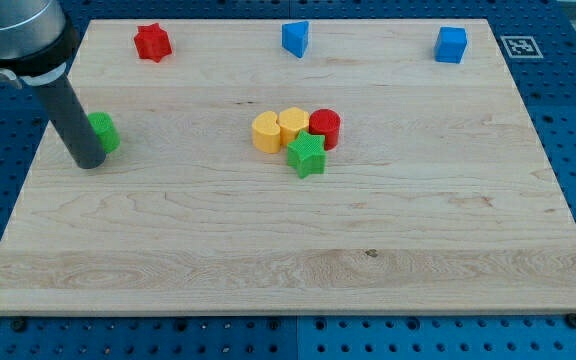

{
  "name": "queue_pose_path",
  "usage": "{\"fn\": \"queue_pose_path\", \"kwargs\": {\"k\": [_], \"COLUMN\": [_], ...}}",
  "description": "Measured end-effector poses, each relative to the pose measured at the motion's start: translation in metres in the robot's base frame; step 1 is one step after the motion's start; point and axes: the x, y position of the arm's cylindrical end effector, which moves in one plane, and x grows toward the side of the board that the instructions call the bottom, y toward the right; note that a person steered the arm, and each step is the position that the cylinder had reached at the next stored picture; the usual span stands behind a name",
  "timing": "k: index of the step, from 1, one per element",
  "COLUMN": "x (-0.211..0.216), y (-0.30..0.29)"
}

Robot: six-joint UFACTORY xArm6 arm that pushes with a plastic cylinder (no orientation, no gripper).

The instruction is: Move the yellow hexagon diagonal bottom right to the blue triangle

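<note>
The yellow hexagon [293, 125] sits near the board's middle, packed between a yellow round block [266, 132] on its left and a red cylinder [325, 128] on its right. A green star [306, 156] touches the group from below. The blue triangle [295, 38] lies at the view's top centre, well above the hexagon. My tip [89, 160] rests on the board at the view's left, far left of the hexagon, just left of a green block [103, 131] that the rod partly hides.
A red star [152, 42] lies at the top left and a blue cube [450, 44] at the top right. The wooden board [288, 280] ends at a blue pegboard surround on all sides.
</note>
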Motion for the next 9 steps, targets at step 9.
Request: {"fn": "queue_pose_path", "kwargs": {"k": [9], "x": [0.071], "y": [0.290]}}
